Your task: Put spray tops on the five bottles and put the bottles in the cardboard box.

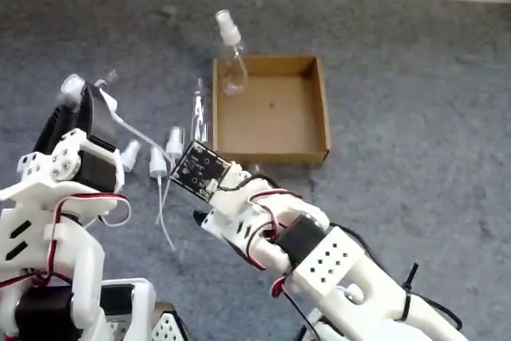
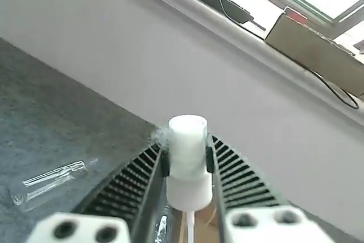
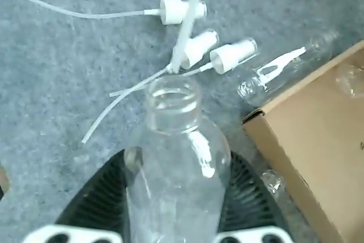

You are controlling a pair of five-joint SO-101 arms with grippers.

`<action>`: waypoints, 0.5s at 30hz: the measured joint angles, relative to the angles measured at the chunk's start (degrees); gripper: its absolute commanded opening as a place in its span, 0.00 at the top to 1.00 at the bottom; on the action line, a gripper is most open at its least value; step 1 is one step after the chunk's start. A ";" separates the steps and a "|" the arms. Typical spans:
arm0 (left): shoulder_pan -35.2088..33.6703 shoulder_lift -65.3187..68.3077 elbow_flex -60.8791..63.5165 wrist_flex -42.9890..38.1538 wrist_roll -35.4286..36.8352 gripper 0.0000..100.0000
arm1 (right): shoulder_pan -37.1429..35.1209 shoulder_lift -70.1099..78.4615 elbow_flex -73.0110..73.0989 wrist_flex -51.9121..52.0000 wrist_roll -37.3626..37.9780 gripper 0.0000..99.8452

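High view: you see the cardboard box (image 1: 322,109) at the frame's centre, open side up on the grey carpet (image 1: 415,53). A capped bottle (image 1: 231,69) rests in the box's upper-left corner, its spray head sticking out over the rim. A bare bottle (image 1: 200,113) lies on the carpet just beside the box's left wall. Three loose spray tops (image 1: 157,164) lie left of that bottle. At the left of the frame your left gripper (image 1: 77,95) is closed around a white spray top (image 1: 72,84). Its thin tube (image 1: 140,135) runs down and right toward the right arm (image 1: 319,253) at lower centre.

Left wrist view: the ribbed fingers (image 2: 224,169) press on both sides of the white spray top, which stands upright between them. A clear bare bottle lies on the carpet, well apart.

Right wrist view: your right gripper (image 3: 179,163) is clamped on an uncapped clear bottle (image 3: 170,135), its open neck pointing away from the camera. The tube's tip hangs just beyond the neck; whether they touch cannot be told. The loose spray tops lie farther off, and the bare bottle lies beside the box's corner.
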 measured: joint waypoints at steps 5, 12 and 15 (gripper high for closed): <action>0.53 0.00 0.79 -0.09 0.00 1.00 | 0.00 -0.09 0.00 0.00 0.00 1.00; 7.82 0.26 8.53 -0.09 -2.55 1.00 | 0.00 -0.09 0.00 0.00 -0.88 1.00; 11.08 0.53 11.52 -0.09 -4.48 1.00 | 0.00 -0.09 0.00 0.00 -4.04 1.00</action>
